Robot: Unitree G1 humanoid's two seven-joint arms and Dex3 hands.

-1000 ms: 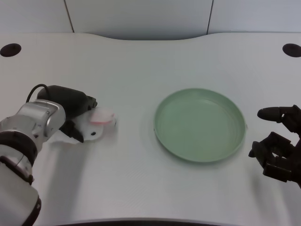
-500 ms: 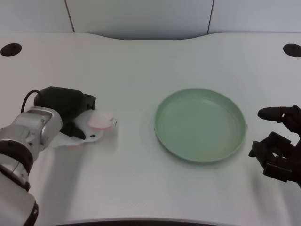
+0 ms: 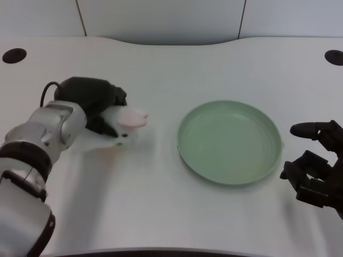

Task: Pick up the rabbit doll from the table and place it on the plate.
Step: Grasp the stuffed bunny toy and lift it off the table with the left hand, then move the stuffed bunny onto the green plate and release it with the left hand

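My left hand (image 3: 92, 103) grips the white rabbit doll (image 3: 122, 126), whose pink-lined ear pokes out to the right of the black fingers. Hand and doll hang just above the white table, left of centre, and a faint shadow lies beneath them. The green plate (image 3: 229, 141) sits right of centre with nothing on it, a short gap away from the doll's ear. Most of the doll's body is hidden under the hand.
My right hand (image 3: 316, 168) rests idle at the right edge, close to the plate's rim. Two dark round holes (image 3: 13, 55) (image 3: 334, 57) mark the table's far corners. A grey wall runs behind the table's curved back edge.
My left hand has lifted the rabbit doll off the table and carried it up and rightward toward the plate. The plate has not moved.
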